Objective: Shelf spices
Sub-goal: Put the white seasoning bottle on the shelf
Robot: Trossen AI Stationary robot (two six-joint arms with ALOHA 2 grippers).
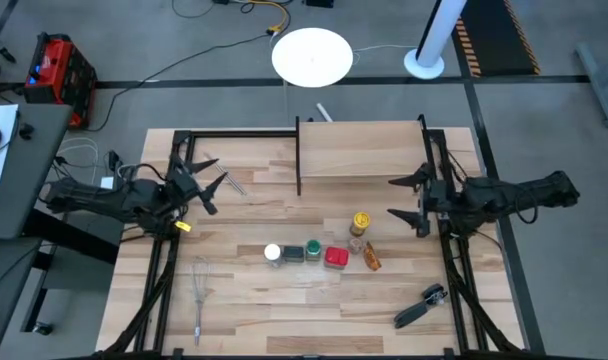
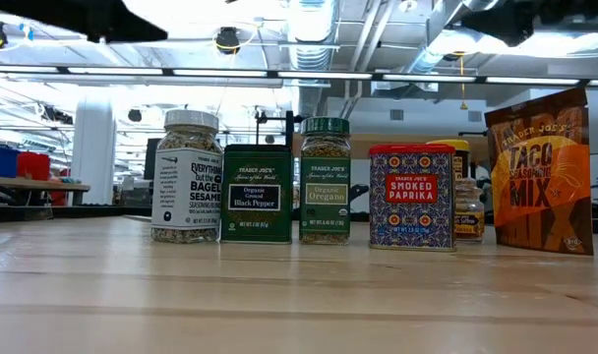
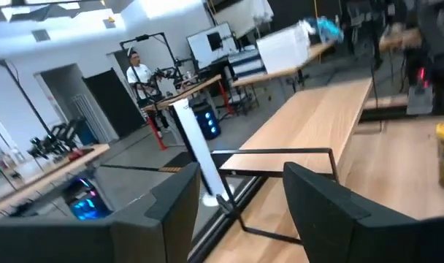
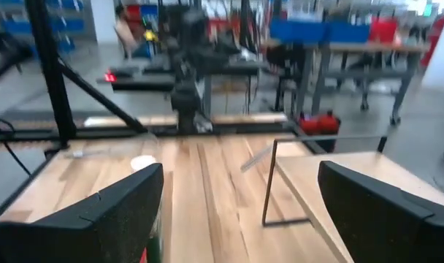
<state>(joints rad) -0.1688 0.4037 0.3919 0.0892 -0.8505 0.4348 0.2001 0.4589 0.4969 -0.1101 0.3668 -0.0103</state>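
A pale wood-plank table (image 1: 284,310) stands in a workshop with benches behind. At its far edge sits the low pale-board shelf with black end posts (image 1: 359,150), bare. The spice jars and tins (image 1: 314,253) cluster mid-table, nearer than it. Left gripper (image 1: 212,185) and right gripper (image 1: 406,200) hover spread apart, holding nothing.

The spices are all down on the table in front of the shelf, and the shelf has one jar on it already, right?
Not quite. The shelf has nothing on it yet, as the high view shows. The spices are all on the table in front of it.
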